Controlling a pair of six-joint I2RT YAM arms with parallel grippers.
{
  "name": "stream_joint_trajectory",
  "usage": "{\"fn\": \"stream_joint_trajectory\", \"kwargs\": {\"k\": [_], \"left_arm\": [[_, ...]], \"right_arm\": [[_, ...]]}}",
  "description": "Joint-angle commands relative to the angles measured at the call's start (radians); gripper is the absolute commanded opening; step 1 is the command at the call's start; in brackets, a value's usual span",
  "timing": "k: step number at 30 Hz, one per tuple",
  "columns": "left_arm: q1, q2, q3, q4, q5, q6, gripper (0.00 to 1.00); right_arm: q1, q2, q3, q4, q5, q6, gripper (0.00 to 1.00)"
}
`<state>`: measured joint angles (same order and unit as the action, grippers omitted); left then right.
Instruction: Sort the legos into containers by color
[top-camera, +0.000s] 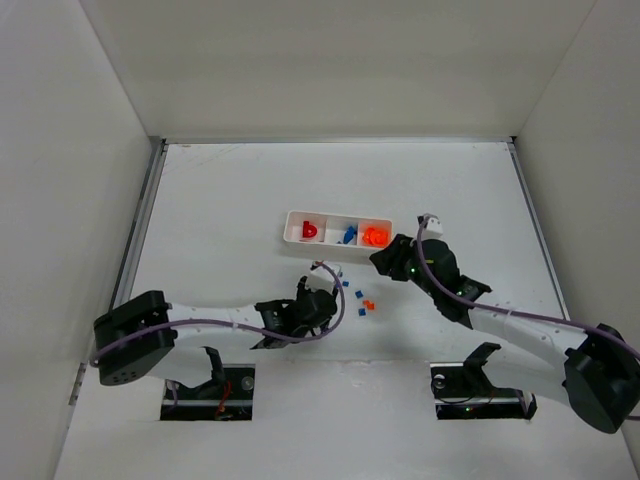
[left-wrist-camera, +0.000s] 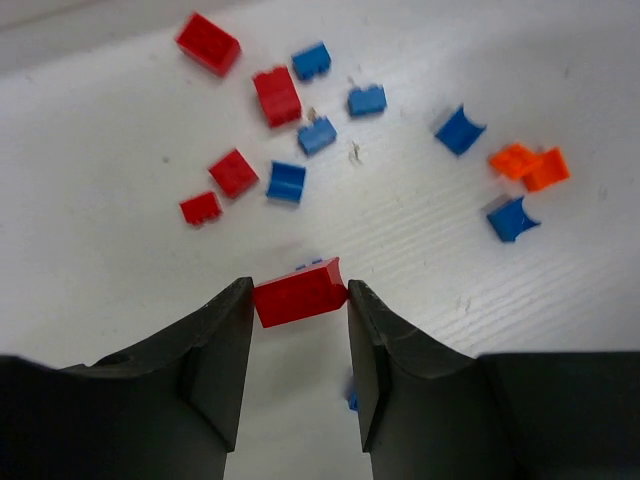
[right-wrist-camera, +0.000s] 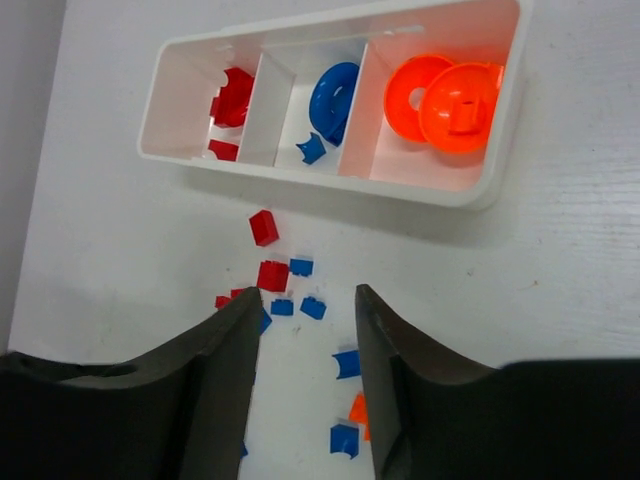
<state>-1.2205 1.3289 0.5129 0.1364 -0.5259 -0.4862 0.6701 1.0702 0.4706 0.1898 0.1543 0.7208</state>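
White walls enclosed a pale table, near the middle of which a long white tray of three compartments was set. Seen from above, red pieces were held in its left compartment, blue in the middle one and orange in the right one. In the right wrist view the same order was seen: a rounded red piece, a rounded blue piece and two rounded orange pieces.

Loose legos were scattered on the table just in front of the tray, between the two arms. In the left wrist view several red bricks, blue bricks and two touching orange bricks were seen, several of them close together.

The left gripper was lowered to the table, and a red brick was clamped between its fingers, both tips touching the brick's ends.

The right gripper was held over the loose pieces, just in front of the tray, with its jaws parted and nothing between them.
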Motion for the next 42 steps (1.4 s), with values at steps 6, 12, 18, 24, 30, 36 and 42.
{"fn": "stream_joint_trajectory", "kwargs": {"k": [6, 12, 18, 24, 30, 36, 42], "left_arm": [[0.201, -0.114, 0.136, 0.052, -0.026, 0.014, 0.23], [0.353, -0.022, 0.254, 0.115, -0.011, 0.017, 0.23], [0.48, 0.122, 0.349, 0.16, 0.064, 0.011, 0.23], [0.551, 0.268, 0.421, 0.167, 0.096, 0.008, 0.24], [0.572, 0.351, 0.452, 0.184, 0.099, 0.003, 0.27], [0.572, 0.375, 0.458, 0.19, 0.102, 0.003, 0.39], [0.562, 0.308, 0.42, 0.203, 0.095, 0.014, 0.51]], "right_arm": [[0.116, -0.047, -0.027, -0.124, 0.065, -0.021, 0.32], [0.266, -0.033, -0.01, -0.268, 0.221, 0.014, 0.33], [0.335, -0.024, -0.016, -0.312, 0.278, 0.083, 0.39], [0.383, 0.023, -0.003, -0.351, 0.292, 0.12, 0.49], [0.391, 0.105, 0.031, -0.355, 0.31, 0.112, 0.46], [0.389, 0.166, 0.071, -0.354, 0.324, 0.089, 0.45], [0.391, 0.235, 0.102, -0.363, 0.326, 0.08, 0.42]]}}
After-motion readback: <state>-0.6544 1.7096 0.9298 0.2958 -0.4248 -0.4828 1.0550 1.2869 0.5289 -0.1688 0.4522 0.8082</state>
